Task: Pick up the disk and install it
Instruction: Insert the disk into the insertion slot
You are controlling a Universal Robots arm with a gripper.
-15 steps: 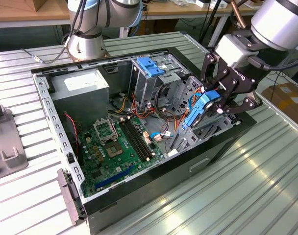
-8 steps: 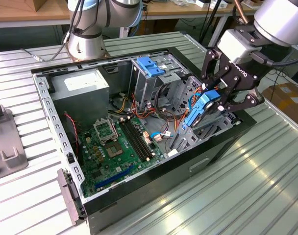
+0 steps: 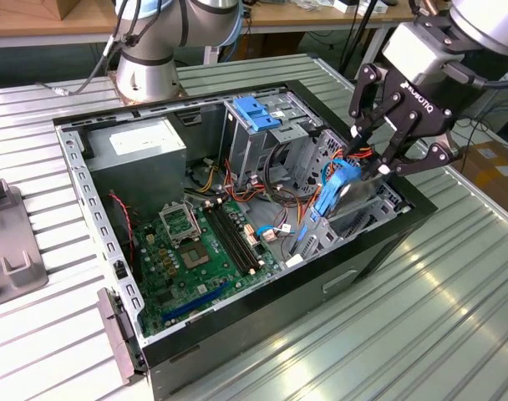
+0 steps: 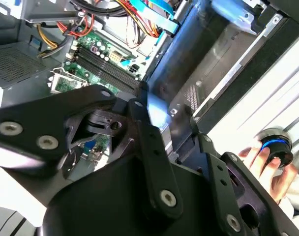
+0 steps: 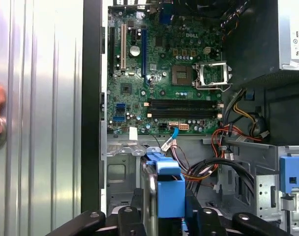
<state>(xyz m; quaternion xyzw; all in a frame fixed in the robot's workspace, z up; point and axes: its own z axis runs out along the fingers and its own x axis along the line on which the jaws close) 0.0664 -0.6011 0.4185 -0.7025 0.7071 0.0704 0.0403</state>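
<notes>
gripper [image 3: 373, 154]: white lettering is running along its black body in the exterior view, a maker's mark.
motherboard [image 5: 159, 73]: a small white logo is showing beside the processor socket [image 5: 211, 73]; the finer board print is proving too small to read.
power supply [image 3: 137, 146]: a white sticker is carrying illegible print.

The exterior view looks down at a slant from well off onto the open case [image 3: 70, 159] and its motherboard [image 3: 195, 251]. The first wrist view faces straight down into the case from near. The second sits closer and tilted, looking past the gripper [image 4: 164, 108]. All three share the motherboard.
</notes>
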